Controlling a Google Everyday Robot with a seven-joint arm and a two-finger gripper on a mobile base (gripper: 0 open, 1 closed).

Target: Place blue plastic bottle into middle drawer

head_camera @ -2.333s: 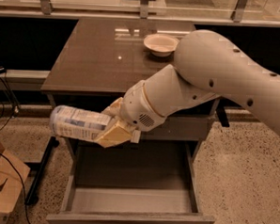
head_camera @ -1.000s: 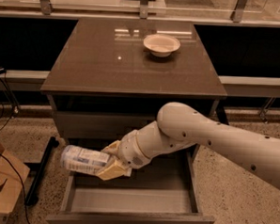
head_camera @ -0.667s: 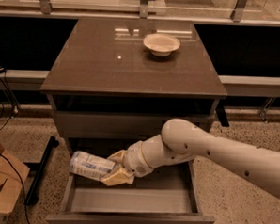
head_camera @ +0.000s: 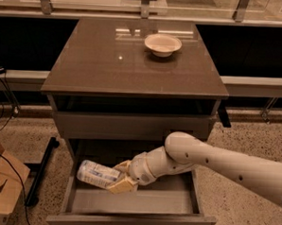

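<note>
Tan end effector (head_camera: 121, 177) around cylindrical blue plastic bottle (head_camera: 96, 173), above middle drawer (head_camera: 141, 202)

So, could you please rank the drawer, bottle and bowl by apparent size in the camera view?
1. middle drawer
2-3. blue plastic bottle, in the hand over the drawer's left, and bowl: alike; bowl sits farther, unsure.

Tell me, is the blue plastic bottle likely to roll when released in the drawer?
Probably yes: it is round, and the gripper holds the blue plastic bottle sideways above the middle drawer, whose walls should stop it. Small, so probably light.
</note>
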